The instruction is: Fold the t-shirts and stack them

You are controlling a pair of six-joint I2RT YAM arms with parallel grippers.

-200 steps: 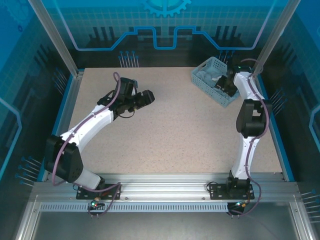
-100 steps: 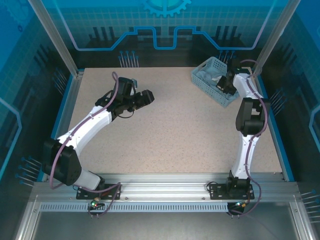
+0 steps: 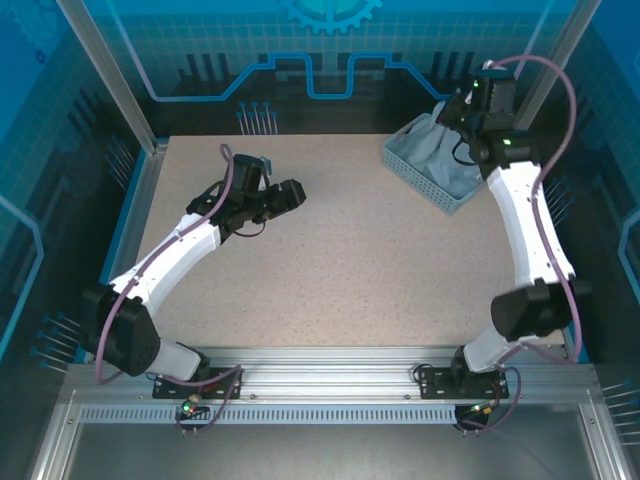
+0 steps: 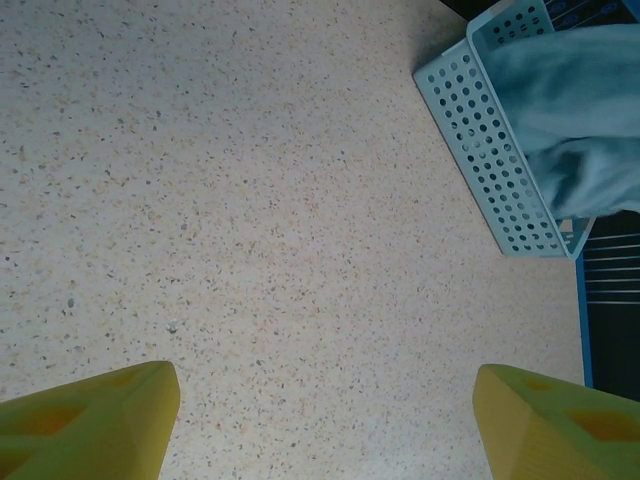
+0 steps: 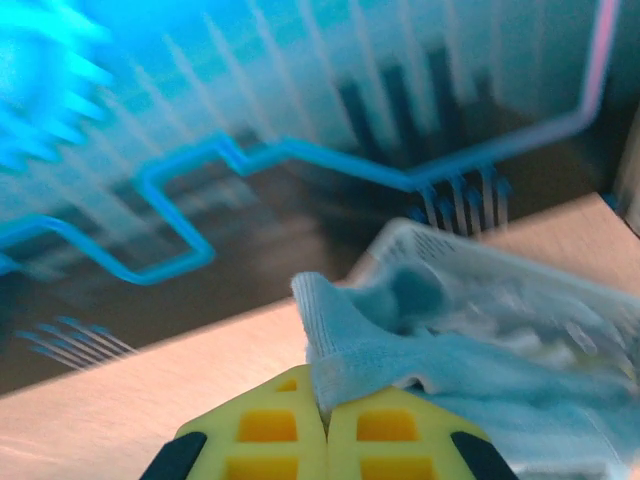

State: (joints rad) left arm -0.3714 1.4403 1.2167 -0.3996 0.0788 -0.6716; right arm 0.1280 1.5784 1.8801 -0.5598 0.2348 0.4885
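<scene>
Plainly, the t-shirt [image 5: 360, 340] hangs pinched between the right gripper [image 5: 327, 408] tips.

I'm running a robot test cell in a lab, not a home or a shop. The speckled table [image 3: 350, 260] stands inside a cage of aluminium posts [image 3: 108, 75]. The cage is walled with blue panels [image 3: 200, 50] printed with circuit lines and a gear emblem [image 3: 332, 12]. A blue rim [image 3: 128, 215] edges the table. My white left arm [image 3: 175, 250] and right arm [image 3: 528, 215] are bolted to a slotted aluminium rail [image 3: 330, 382] at the near edge, with purple cables [image 3: 560, 90] looping off them.
</scene>
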